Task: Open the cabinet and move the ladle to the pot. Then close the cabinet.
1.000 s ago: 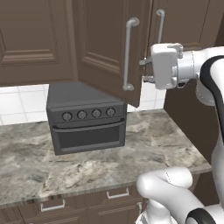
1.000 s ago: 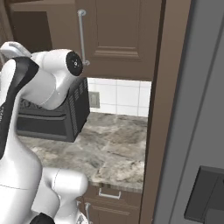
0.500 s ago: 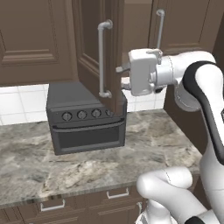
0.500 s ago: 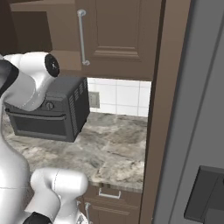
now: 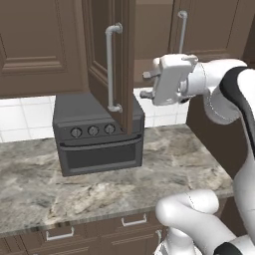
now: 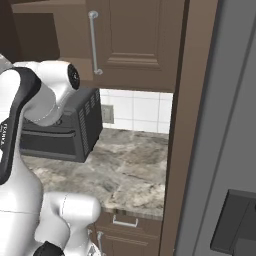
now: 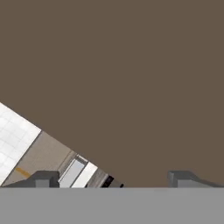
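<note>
The cabinet's left door point(image 5: 124, 60) stands swung out, edge-on to the left base view, its silver bar handle point(image 5: 111, 67) facing left. The right door point(image 5: 209, 30) is shut, with its handle point(image 5: 182, 31) beside the gap; it also appears in the right base view point(image 6: 135, 40). My gripper point(image 5: 147, 84) hovers open just right of the open door's edge, with nothing between its fingers point(image 5: 149, 75). In the hand view the gripper point(image 7: 113, 181) faces a flat brown door panel point(image 7: 131, 78) at close range. The ladle and the pot are out of view.
A dark grey toaster oven point(image 5: 99, 134) sits on the marble counter point(image 5: 174, 159) under the open door, seen too in the right base view point(image 6: 55, 135). Drawers with small silver pulls point(image 5: 133, 219) run below. A tall brown panel point(image 6: 180, 125) bounds the counter on the right.
The left door has swung further open to the left. My gripper followed it leftward, pushed its edge and now stands just right of that edge with open jaws.
</note>
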Robot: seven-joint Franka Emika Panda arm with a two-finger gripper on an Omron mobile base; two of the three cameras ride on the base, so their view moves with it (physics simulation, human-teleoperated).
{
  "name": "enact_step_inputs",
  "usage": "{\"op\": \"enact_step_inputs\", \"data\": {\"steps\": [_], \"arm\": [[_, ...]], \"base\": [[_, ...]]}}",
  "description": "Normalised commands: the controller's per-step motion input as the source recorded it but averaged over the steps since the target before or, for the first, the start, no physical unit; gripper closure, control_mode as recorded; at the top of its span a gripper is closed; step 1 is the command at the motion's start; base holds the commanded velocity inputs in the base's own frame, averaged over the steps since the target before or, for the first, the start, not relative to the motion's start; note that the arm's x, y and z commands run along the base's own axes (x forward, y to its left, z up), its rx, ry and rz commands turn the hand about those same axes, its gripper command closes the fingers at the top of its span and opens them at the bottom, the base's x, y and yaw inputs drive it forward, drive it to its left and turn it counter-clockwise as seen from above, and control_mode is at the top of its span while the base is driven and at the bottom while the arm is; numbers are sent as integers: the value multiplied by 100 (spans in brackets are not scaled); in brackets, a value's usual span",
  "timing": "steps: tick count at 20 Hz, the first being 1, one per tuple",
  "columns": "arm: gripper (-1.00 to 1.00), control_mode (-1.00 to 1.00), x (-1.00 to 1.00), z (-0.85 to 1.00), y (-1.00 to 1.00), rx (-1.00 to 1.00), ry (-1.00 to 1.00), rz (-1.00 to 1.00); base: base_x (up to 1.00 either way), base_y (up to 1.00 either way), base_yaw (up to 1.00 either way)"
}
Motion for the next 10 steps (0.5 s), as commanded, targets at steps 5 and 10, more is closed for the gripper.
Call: {"op": "enact_step_inputs", "data": {"steps": [5,10], "arm": [[-100,-100,3,23,-90,-5,-6,0],[-100,-100,54,1,-51,-9,-10,-6]], "base": [[0,0,0],[0,0,0]]}}
